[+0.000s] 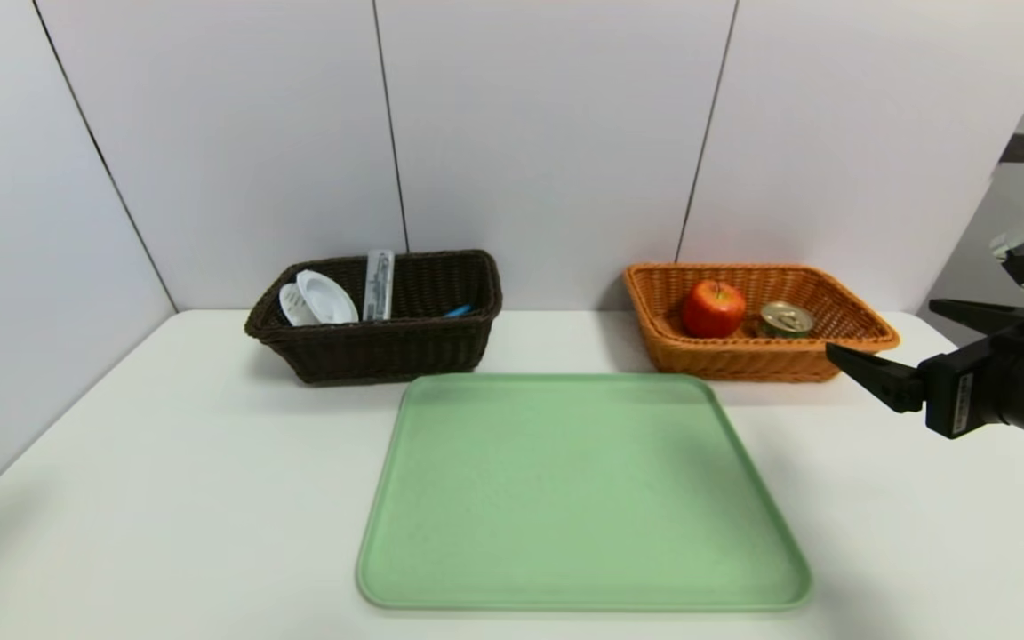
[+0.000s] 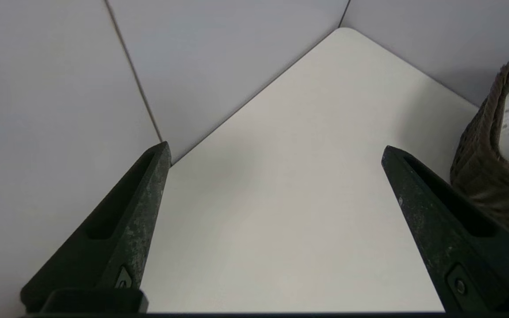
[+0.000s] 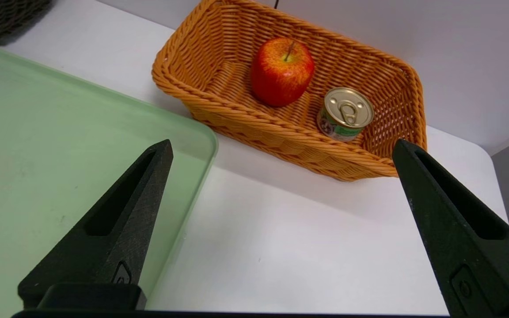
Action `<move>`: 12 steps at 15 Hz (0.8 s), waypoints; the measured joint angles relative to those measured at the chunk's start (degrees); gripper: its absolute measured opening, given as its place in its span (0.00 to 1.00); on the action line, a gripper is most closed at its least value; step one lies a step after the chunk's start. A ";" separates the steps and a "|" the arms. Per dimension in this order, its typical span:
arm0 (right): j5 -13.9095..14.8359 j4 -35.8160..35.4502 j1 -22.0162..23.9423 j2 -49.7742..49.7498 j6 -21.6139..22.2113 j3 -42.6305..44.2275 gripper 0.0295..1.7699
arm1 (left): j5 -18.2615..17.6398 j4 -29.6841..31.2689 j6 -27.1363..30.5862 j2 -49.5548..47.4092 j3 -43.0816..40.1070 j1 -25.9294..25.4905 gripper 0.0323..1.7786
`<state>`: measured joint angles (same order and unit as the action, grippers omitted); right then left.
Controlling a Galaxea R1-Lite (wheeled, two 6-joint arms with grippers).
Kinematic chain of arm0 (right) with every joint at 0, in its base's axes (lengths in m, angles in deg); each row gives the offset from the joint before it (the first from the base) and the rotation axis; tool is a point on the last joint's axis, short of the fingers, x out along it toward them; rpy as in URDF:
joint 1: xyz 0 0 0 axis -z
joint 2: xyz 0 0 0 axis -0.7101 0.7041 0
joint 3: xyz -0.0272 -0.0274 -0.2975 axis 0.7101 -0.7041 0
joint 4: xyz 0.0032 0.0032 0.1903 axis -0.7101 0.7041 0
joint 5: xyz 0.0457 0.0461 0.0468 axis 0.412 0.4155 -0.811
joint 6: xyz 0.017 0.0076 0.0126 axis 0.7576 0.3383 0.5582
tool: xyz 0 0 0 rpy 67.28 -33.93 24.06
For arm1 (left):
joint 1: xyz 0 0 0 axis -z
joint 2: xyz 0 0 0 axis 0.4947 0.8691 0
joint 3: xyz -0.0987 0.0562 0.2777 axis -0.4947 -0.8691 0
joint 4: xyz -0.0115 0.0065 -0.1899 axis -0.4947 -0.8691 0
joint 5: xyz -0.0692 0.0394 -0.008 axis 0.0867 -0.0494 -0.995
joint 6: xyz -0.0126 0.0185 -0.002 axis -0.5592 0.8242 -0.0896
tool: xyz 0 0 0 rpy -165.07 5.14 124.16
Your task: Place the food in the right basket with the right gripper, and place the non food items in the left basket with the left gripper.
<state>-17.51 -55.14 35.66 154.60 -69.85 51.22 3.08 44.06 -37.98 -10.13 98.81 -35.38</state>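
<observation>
Your right gripper (image 1: 885, 342) hangs over the worktop (image 1: 165, 462) at its right edge, jaws spread wide and holding nothing. The orange basket (image 1: 868, 333) sits just ahead of the jaw tips, and inside it you see the red apple (image 1: 713, 308) with the gold-lidded tin (image 1: 785, 318) beside it, both well clear of the jaws.

Your left gripper (image 2: 274, 152) shows only in its wrist view, jaws wide apart and empty, aimed at bare worktop in the left rear corner. The dark brown basket (image 1: 370, 347) lies off to one side of those jaws, not between them. In it stand the white slotted cup (image 1: 325, 298), the grey oblong case (image 1: 379, 284) leaning on the rear wall, and a blue handle (image 1: 457, 311) peeking out.

The green tray (image 1: 579, 493) lies in front of both baskets.
</observation>
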 joint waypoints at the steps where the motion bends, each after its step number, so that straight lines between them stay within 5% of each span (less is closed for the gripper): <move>1: 0.02 0.00 0.07 -0.63 0.00 -0.55 0.97 | -1.60 2.29 2.78 -3.77 -5.05 -0.22 0.95; 6: -0.09 -0.02 2.36 -5.72 -0.57 -5.27 0.97 | -13.68 13.91 15.46 -20.42 -25.99 -0.39 0.95; 8: -0.33 -0.09 4.27 -8.91 -1.38 -7.91 0.97 | -17.75 13.92 17.09 -25.36 -29.88 -0.39 0.95; 12: -2.21 -4.52 9.96 -16.27 -3.68 -15.88 0.97 | -19.54 12.17 17.23 -30.10 -32.09 -0.39 0.95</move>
<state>-19.72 -59.66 45.62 138.33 -73.54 35.34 -16.46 56.23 -20.75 -40.23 66.72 -35.77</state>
